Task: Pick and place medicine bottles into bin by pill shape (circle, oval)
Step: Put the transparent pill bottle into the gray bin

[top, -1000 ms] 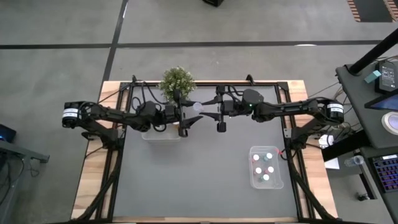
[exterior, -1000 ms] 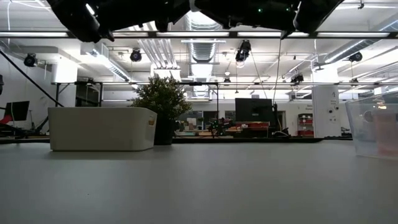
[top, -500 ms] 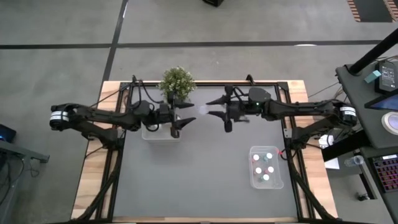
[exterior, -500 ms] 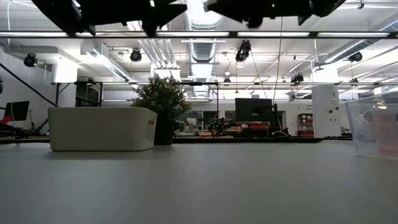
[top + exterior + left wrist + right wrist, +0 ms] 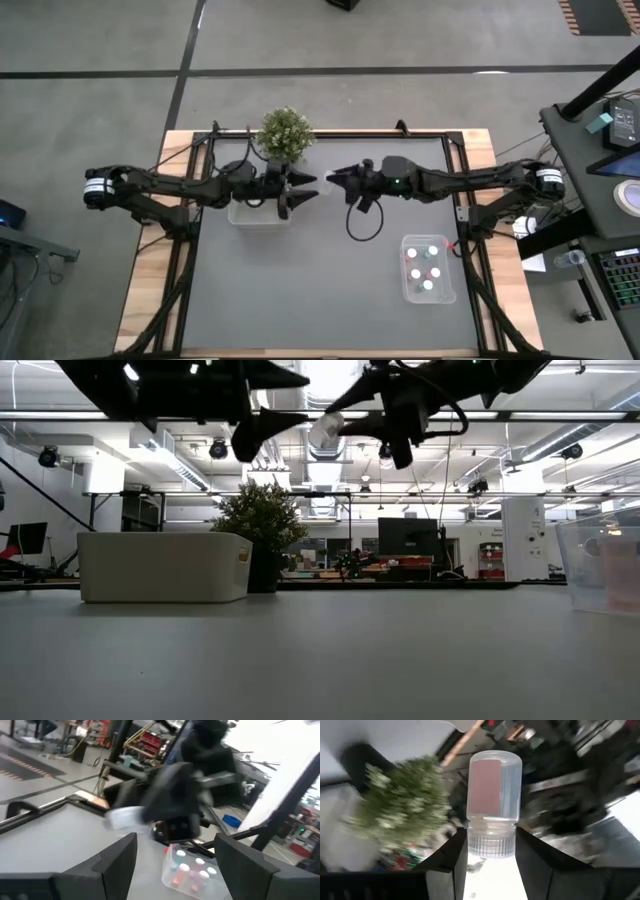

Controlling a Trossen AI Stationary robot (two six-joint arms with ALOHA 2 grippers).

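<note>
Dark tabletop (image 5: 300, 280): white bin (image 5: 165, 567) and potted plant (image 5: 285, 131) at 11 o'clock, clear container (image 5: 428, 268) of bottles at 4. Right claw (image 5: 335, 180) grips a medicine bottle (image 5: 492, 802) aloft mid-table; left claw (image 5: 305, 186) gapes facing it. Warehouse-like room behind.

One clear medicine bottle (image 5: 492, 802) with a pink label and ribbed white cap is held up in the air by its cap end, well above the table, lying roughly level (image 5: 326, 430) in the low view. Remaining bottles (image 5: 426, 268), white-capped with some pink and green marks, stand upright together inside the clear bin (image 5: 409, 291) at the table's right side.
</note>
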